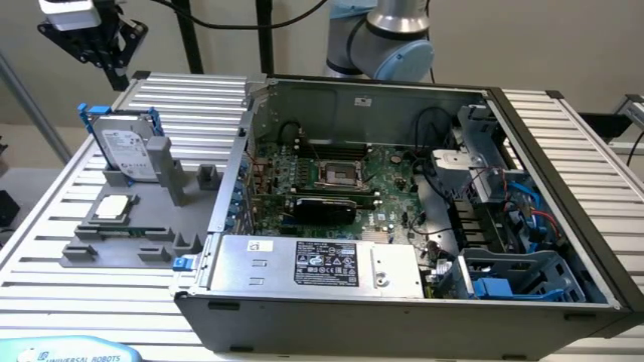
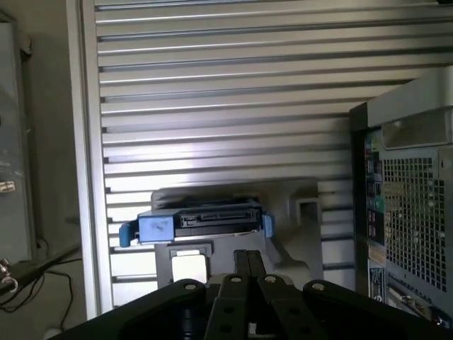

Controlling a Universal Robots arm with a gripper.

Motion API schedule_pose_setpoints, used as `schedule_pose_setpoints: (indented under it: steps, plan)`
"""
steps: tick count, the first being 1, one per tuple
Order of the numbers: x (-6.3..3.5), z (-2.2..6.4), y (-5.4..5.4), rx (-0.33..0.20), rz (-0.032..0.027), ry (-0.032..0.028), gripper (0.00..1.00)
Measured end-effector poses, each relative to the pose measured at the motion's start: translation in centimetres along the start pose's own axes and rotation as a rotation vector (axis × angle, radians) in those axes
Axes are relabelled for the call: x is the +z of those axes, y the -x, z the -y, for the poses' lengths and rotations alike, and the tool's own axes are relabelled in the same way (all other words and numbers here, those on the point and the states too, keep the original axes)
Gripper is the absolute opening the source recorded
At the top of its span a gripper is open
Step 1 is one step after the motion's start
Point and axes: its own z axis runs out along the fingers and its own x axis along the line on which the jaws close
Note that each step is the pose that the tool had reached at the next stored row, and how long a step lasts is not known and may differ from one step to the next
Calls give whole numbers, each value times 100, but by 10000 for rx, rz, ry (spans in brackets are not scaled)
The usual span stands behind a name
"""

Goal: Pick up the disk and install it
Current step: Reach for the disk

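Currently the disk stands on end, long axis upward.

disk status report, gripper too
Gripper shut, empty, above the disk. Disk upright in grey holder, beside open computer case. Nothing between them.

One bench carries one open computer case. Inside the case there are one motherboard, one silver box with a black label and one grey-blue drive cage. Beside the case, on the exterior view's left, there are one grey holder, one disk standing in it and one square silver chip. Higher on that same side of the case is one tool. Behind the case is one arm.
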Motion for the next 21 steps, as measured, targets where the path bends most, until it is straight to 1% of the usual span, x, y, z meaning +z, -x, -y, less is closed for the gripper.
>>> schedule_pose_setpoints:
  steps: [5, 8, 12, 21]
  plan:
    - [28, -35, -231, 0, 0, 0, 11]
    - [43, -66, -333, -5, -1, 0, 11]
    - [61, -106, -401, -53, 0, 2, 11]
    - [94, -143, -463, -436, -21, 6, 11]
